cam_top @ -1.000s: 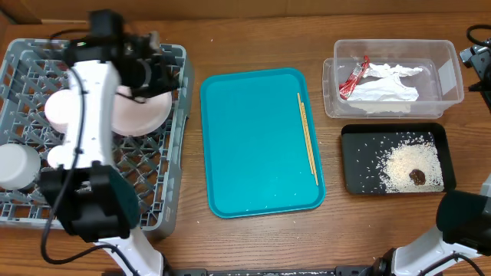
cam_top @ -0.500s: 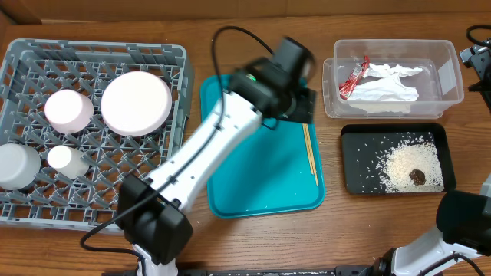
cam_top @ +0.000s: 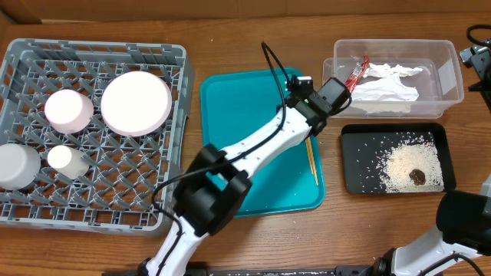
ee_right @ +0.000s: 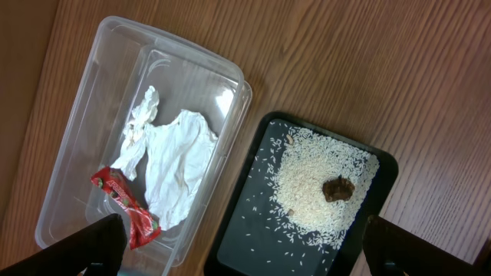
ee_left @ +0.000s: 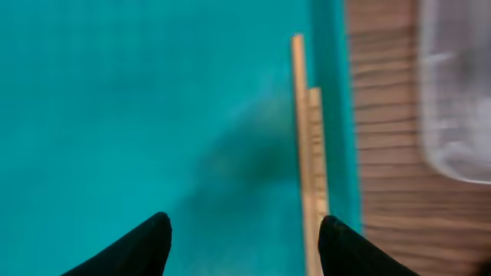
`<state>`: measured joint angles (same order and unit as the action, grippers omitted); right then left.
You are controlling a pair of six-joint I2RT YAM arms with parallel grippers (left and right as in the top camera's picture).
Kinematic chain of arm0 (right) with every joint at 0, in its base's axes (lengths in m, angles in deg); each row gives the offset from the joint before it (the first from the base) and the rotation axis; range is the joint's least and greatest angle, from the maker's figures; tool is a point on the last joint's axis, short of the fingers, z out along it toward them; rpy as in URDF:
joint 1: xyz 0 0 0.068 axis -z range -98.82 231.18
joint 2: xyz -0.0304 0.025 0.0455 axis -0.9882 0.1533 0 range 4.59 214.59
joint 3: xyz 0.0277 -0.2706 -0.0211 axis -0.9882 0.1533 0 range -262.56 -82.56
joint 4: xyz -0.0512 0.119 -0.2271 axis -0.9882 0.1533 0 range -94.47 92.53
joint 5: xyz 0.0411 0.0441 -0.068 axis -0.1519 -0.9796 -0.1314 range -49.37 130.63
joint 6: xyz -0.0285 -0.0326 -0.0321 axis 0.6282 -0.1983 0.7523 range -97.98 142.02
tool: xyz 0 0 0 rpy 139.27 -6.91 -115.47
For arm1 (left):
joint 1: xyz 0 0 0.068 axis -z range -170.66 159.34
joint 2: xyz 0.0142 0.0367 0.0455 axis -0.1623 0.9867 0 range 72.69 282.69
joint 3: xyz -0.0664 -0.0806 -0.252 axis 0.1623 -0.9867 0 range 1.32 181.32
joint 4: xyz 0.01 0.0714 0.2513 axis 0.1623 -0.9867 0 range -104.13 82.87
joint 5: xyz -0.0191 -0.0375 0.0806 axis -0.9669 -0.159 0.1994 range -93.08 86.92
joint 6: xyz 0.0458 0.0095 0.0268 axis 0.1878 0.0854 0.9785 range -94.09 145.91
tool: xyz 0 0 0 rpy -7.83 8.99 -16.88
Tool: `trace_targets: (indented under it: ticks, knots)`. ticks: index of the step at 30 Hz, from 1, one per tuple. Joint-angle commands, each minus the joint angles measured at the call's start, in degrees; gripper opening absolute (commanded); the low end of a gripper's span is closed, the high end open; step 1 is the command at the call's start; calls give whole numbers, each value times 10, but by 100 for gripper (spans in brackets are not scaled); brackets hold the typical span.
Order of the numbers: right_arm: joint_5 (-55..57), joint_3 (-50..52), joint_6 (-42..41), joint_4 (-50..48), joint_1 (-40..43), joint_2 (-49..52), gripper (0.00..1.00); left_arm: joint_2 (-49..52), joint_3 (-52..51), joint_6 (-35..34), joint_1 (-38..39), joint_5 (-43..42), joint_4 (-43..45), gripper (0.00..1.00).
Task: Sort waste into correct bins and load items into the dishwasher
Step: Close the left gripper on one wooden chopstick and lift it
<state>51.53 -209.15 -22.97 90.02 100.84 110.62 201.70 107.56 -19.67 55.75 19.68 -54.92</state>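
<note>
1. Left tool [ee_left: 245,230] hovers spread apart and empty above the chopsticks [ee_left: 307,153].
2. They lie together along the right edge of the teal tray [ee_left: 115,100]. They look light, stiff, thin and slippery, so pinch both mid-length.
3. Beyond, wrapper [cam_top: 354,77] and napkin [cam_top: 387,86] sit in the tub [cam_top: 453,77].

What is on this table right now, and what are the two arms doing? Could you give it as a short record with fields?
Dish rack: holds large plate, pinkish bowl, white bowl, small cup
Teal tray: wooden chopsticks along its right edge
Clear tub: red wrapper, crumpled napkin
Black tray: rice grains, brown lump
Left gripper: open, empty, over the teal tray, chopsticks by one finger
Right gripper: open, empty, above the tub and black tray
</note>
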Motion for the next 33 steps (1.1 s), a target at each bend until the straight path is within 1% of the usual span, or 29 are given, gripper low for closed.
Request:
trace_targets:
  ticks: [1, 5, 11, 18, 25, 30, 33]
  knots:
    - [4, -12, 0, -2, 0, -4, 100, 18, 6, -16, 2, 25, 3, 63]
    - [4, -12, 0, -2, 0, -4, 100, 21, 6, -16, 5, 23, 14, 59]
    - [4, -12, 0, -2, 0, -4, 100, 30, 6, -16, 5, 12, 33, 59]
    - [4, -12, 0, -2, 0, -4, 100, 58, 5, -16, 5, 9, 24, 59]
    - [4, -12, 0, -2, 0, -4, 100, 61, 5, -16, 5, 1, 48, 59]
    - [4, -12, 1, -2, 0, -4, 100, 61, 6, -11, 5, 1, 34, 56]
    - [4, -12, 0, -2, 0, -4, 100, 59, 17, -11, 5, -2, 10, 55]
